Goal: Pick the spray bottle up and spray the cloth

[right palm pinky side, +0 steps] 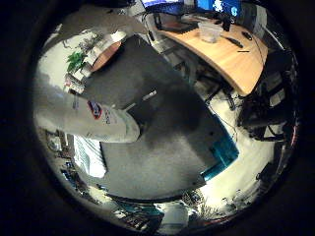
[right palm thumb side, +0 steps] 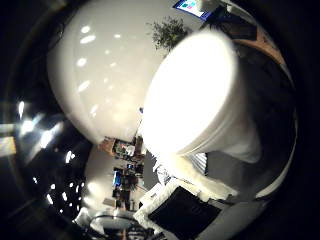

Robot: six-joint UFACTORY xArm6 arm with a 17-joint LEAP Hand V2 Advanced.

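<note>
The white spray bottle (right palm thumb side: 215,90) fills much of the right thumb side palm view, close against the palm. In the right little finger side palm view its white body with a red and blue label (right palm pinky side: 95,113) juts across, high above the dark table top (right palm pinky side: 167,118). White and black parts of my hand (right palm thumb side: 178,205) show by the bottle's lower end, and my fingers seem curled round it. A pale striped cloth (right palm pinky side: 89,155) lies below the bottle at the dark table's edge.
A teal thing (right palm pinky side: 224,155) sits at the dark table's far edge. A wooden desk (right palm pinky side: 221,54) with monitors and a white box stands beyond. A potted plant (right palm pinky side: 77,61) and chairs (right palm pinky side: 261,108) stand around. The ceiling with lights (right palm thumb side: 90,70) shows behind the bottle.
</note>
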